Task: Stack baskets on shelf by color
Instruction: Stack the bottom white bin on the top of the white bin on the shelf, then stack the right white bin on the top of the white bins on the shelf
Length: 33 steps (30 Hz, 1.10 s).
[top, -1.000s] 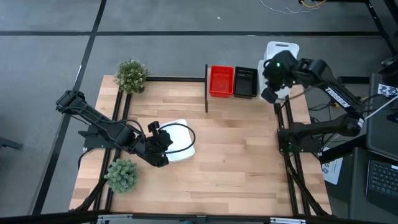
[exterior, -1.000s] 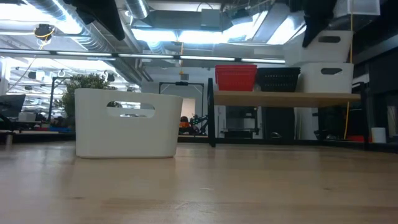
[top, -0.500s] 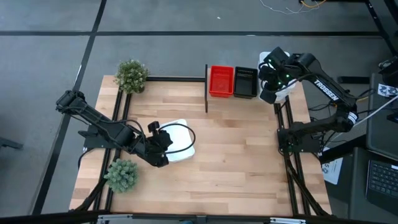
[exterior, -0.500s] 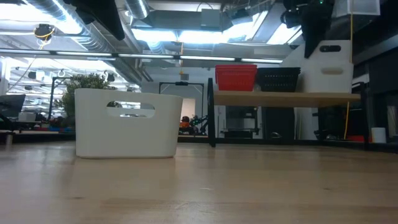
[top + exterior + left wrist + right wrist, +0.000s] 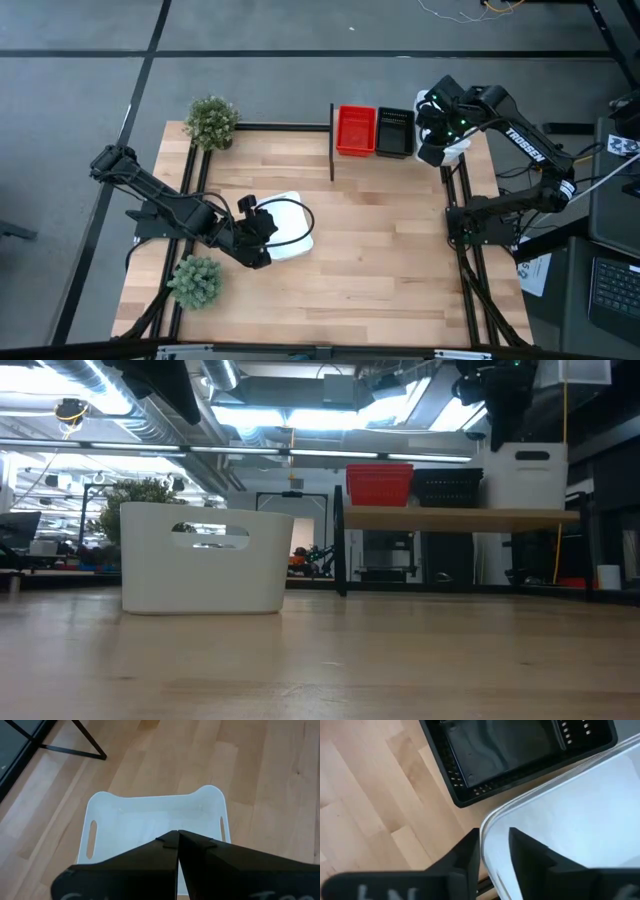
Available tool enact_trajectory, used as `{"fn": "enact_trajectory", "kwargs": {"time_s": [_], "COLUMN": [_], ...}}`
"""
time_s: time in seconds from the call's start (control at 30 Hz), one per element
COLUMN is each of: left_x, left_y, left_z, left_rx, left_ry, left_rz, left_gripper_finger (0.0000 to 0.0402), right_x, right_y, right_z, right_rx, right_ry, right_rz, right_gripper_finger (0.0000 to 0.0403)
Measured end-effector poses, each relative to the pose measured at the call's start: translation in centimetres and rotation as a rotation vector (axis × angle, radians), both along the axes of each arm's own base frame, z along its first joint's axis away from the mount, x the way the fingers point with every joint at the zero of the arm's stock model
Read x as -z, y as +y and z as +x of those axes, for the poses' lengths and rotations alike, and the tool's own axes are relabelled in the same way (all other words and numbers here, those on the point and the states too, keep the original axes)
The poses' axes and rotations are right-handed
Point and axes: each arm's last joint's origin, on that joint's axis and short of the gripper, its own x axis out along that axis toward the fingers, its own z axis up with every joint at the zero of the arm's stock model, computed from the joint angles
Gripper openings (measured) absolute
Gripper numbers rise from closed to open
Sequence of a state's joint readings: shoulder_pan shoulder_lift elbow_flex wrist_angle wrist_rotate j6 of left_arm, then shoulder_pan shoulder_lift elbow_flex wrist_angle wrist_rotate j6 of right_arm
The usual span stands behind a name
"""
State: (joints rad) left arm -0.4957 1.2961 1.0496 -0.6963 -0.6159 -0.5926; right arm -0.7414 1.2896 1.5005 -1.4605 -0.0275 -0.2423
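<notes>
near the lower left of the high view, the left gripper [image 5: 262, 226] hovers clenched and empty over a white basket [image 5: 290, 227] on the table. upper right, the right gripper [image 5: 495, 850] has opened around the wall of another white basket [image 5: 570, 815], which sits on the shelf [image 5: 460, 517] beside the black basket [image 5: 395, 131]; it sits level at the release.

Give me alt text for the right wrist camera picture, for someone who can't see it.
The right gripper is open around the rim of a white basket, one dark finger on each side of its wall. Beside it sits a black mesh basket on a light wood surface.
</notes>
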Motion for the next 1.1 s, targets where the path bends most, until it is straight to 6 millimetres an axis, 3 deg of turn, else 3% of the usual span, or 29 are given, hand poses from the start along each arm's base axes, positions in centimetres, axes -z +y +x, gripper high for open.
{"fn": "enact_trajectory", "kwargs": {"time_s": [0.17,0.33,0.53,0.63,0.83,0.97,1.1], "left_x": [0.0,0.0,0.3,1.3,3.6,5.6,8.7], "left_y": [0.0,0.0,-0.2,-0.1,1.5,2.4,3.6], "left_z": [0.0,0.0,-0.1,-0.7,-2.9,-1.9,0.6], "left_rx": [0.0,0.0,0.028,-0.047,-0.401,-0.475,-0.479], "left_ry": [0.0,0.0,0.049,0.151,0.465,0.544,0.584], "left_rz": [0.0,0.0,-0.085,-0.15,-0.155,-0.12,-0.194], "left_gripper_finger": [0.0,0.0,0.0,0.0,0.0,0.0,0.0], "right_x": [-0.4,-2.7,-4.3,-4.8,-5.7,-6.1,-6.2], "right_y": [0.2,1.1,3.7,5.5,9.1,11.0,12.8], "right_z": [-0.1,-0.4,-0.3,-0.3,-1.1,-1.3,-1.1], "right_rx": [0.026,0.069,0.053,0.017,-0.033,-0.024,-0.034], "right_ry": [-0.016,-0.126,-0.28,-0.307,-0.323,-0.33,-0.325], "right_rz": [0.014,0.087,0.279,0.344,0.349,0.282,0.268], "right_gripper_finger": [0.0123,0.0128,0.0129,0.0129,0.0121,0.0114,0.011]}}
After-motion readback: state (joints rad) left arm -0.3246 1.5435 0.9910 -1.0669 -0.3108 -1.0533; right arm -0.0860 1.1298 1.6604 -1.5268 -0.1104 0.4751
